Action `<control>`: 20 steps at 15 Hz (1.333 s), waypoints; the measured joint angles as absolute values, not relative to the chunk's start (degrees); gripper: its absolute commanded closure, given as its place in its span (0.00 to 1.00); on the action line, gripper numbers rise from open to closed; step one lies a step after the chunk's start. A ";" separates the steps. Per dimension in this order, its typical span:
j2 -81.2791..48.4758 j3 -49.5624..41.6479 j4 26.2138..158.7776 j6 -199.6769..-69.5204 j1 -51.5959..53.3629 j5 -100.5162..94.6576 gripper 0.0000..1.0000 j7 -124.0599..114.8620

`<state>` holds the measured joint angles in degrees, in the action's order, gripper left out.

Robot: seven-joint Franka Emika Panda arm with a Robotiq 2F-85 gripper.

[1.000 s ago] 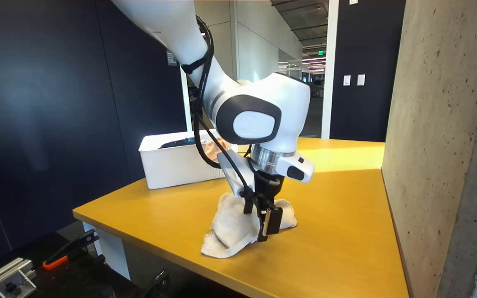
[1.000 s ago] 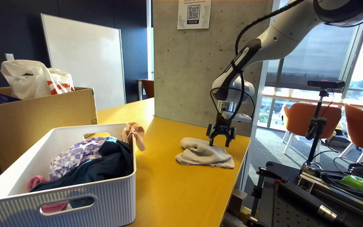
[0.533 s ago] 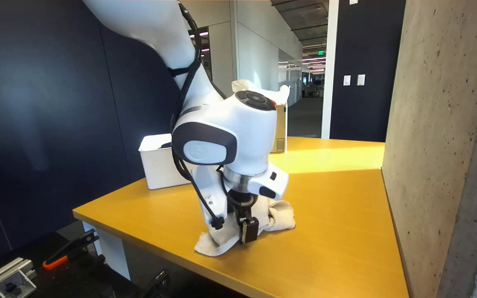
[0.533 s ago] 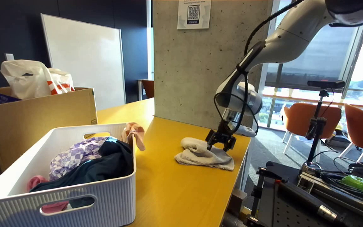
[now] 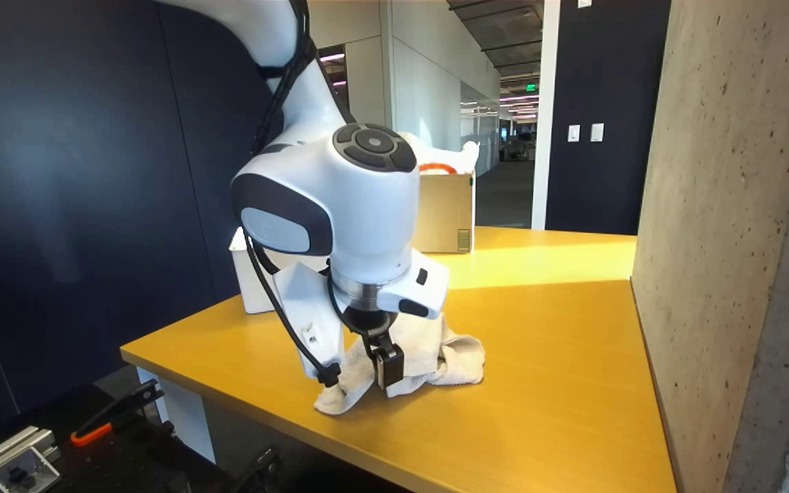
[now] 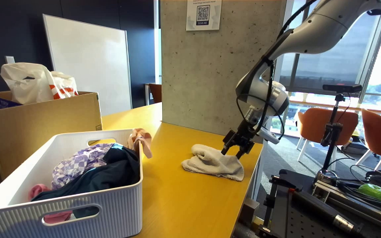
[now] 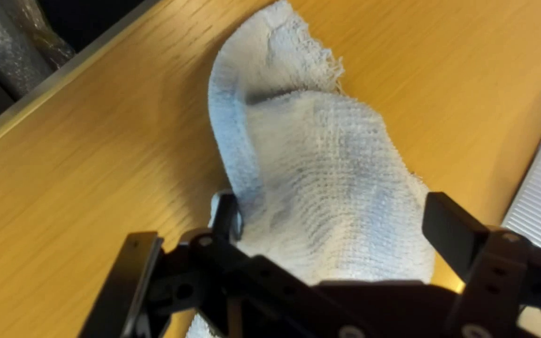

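A whitish crumpled cloth [image 6: 210, 162] lies on the yellow wooden table near its edge. It also shows in an exterior view [image 5: 422, 346], partly behind the gripper, and in the wrist view [image 7: 327, 155], with a folded, frayed corner at the top. My gripper [image 6: 232, 153] is tilted and low over the cloth. In the wrist view the gripper [image 7: 335, 216] stands wide open, its fingers on either side of the cloth. The left finger [image 7: 226, 213] meets the cloth's left edge; the right finger lies at its right border. The cloth is not clamped.
A white ribbed basket [image 6: 121, 211] with dark, purple-checked, pink and peach garments stands on the table [image 6: 177, 198]. A cardboard box [image 6: 45, 129] with plastic bags stands behind it. A concrete pillar [image 6: 203, 82] borders the table. A dark equipment cart [image 6: 296, 211] stands beyond the table edge.
The gripper has tilted and moved leftward in one exterior view, hardly sideways in the other, staying low over the cloth. The cloth has shifted slightly and its folds have changed. The fingers remain open.
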<state>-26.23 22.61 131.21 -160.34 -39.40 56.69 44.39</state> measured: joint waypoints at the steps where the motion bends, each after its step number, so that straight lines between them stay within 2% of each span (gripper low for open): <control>1: -25.78 22.97 131.31 -160.18 -40.26 57.33 0.00 46.03; 16: -32.77 22.66 125.92 -158.51 -41.15 54.88 0.00 47.93; 20: -33.45 16.38 124.84 -154.70 -35.63 56.00 0.00 47.53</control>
<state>-33.45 16.38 124.84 -154.70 -35.63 56.00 47.53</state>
